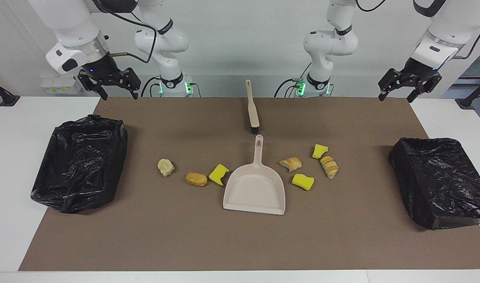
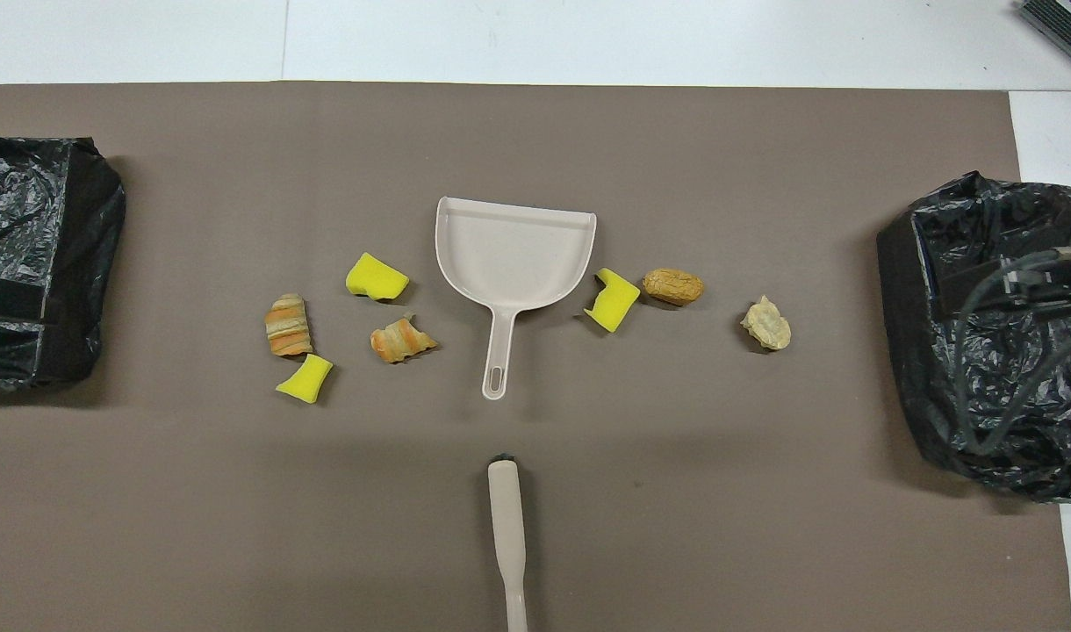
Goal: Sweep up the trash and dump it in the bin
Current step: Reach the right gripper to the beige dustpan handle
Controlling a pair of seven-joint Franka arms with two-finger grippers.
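**Both grippers empty, trash unswept**

Your right gripper (image 1: pixel 109 83) hangs spread open above the worktop's (image 1: pixel 240 243) edge; the left gripper (image 1: pixel 410 84) likewise. Trash (image 1: pixel 196 179) flanks the dustpan (image 1: pixel 255 188) at three and nine o'clock.

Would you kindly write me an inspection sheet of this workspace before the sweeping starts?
Surface: brown mat over a white table.
Job's things: seven scraps of trash lie on the mat, three beside the dustpan toward the right arm's end, e.g. yellow sponge chunk, four toward the left arm's end, e.g. striped bread piece; brush nearer the robots; black-lined bins at both ends.
Clutter: nothing seen.
Grippers: right gripper and left gripper raised, jaws open, empty.
Cables: black cable above one bin.
Surroundings: white wall.
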